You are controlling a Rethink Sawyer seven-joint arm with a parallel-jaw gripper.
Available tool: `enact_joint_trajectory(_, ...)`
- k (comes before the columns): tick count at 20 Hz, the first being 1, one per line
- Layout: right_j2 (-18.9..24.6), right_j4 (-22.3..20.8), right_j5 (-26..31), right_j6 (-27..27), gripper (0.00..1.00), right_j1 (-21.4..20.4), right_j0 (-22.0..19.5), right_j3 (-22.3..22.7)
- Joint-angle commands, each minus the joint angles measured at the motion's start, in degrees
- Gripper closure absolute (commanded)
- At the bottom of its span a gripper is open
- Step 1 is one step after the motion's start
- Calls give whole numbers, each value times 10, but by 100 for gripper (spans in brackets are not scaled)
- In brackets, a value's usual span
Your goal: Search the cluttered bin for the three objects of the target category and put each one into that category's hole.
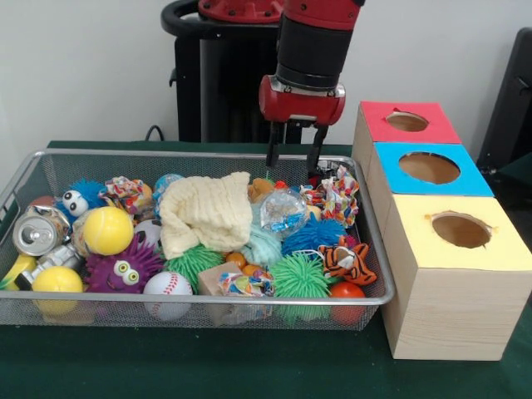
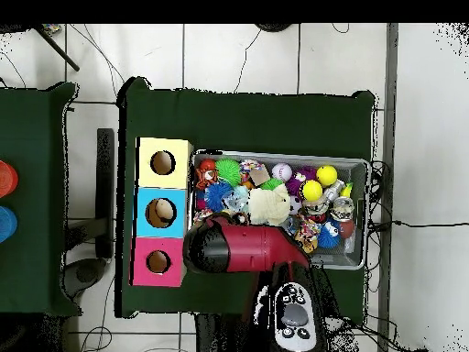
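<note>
The wire mesh bin (image 1: 25, 170) is full of toys; it also shows in the overhead view (image 2: 367, 213). Three speckled rope bundles show in the front view: one at the far left (image 1: 125, 192), one at the right end (image 1: 338, 196), and one against the near wall (image 1: 241, 284). My gripper (image 1: 292, 169) hangs open and empty over the bin's far right part, just above the toys and left of the right-end bundle. In the overhead view the red arm (image 2: 240, 247) hides the gripper.
Three wooden boxes stand right of the bin, each with a round hole: red top (image 1: 407, 123), blue top (image 1: 428, 168), yellow top (image 1: 460, 229). A cream waffle cloth (image 1: 204, 213), a clear crinkly ball (image 1: 283, 209), yellow balls, a can and spiky toys fill the bin.
</note>
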Motion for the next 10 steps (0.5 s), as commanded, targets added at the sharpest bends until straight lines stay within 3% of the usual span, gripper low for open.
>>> enact_joint_trajectory(1,88,16,31,39,0,9,-23,20)
enact_joint_trajectory(10,128,17,18,42,0,15,-48,33)
